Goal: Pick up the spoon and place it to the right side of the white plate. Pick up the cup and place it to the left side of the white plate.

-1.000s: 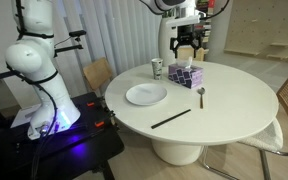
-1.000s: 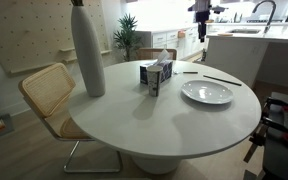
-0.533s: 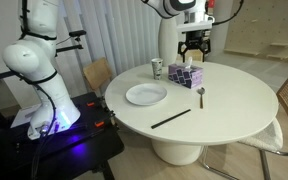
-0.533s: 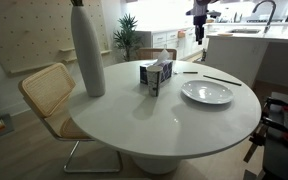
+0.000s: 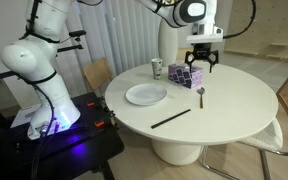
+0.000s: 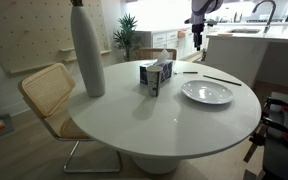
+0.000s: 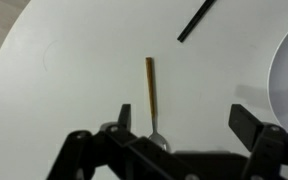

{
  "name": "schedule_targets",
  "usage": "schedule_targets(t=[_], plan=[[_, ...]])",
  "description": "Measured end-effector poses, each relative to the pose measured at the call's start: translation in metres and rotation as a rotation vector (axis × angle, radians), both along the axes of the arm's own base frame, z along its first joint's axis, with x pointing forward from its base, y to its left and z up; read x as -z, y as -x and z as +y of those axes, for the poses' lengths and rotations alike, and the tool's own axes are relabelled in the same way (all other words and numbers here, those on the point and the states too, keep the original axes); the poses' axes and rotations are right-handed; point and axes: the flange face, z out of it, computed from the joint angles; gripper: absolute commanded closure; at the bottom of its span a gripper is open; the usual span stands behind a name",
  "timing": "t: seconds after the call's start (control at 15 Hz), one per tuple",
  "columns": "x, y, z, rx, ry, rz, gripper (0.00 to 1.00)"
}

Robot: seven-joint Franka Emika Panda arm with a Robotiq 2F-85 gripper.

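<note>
Jaws wide, apparently above spoon (image 7: 151, 100)

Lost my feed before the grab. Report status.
Pincer open, empty, hovering over the spoon. Spoon lying flat, untouched. Tissue box nearby; black stick well clear.

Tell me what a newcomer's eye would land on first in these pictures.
The tall white vase towers at the edge of the round table in an exterior view, dwarfing the purple patterned tissue box beside it. Across the table, the open gripper hangs above the spoon, which lies on the tabletop apart from the white plate.
</note>
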Motion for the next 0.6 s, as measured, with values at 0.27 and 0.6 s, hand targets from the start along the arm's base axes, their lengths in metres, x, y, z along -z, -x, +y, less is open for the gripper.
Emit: schedule_targets(t=[0.27, 0.6], plan=[[0.031, -0.009, -0.005, -0.002, 0.002, 0.008, 0.0], [0.057, -0.018, 0.0, -0.02, -0.001, -0.006, 0.0]])
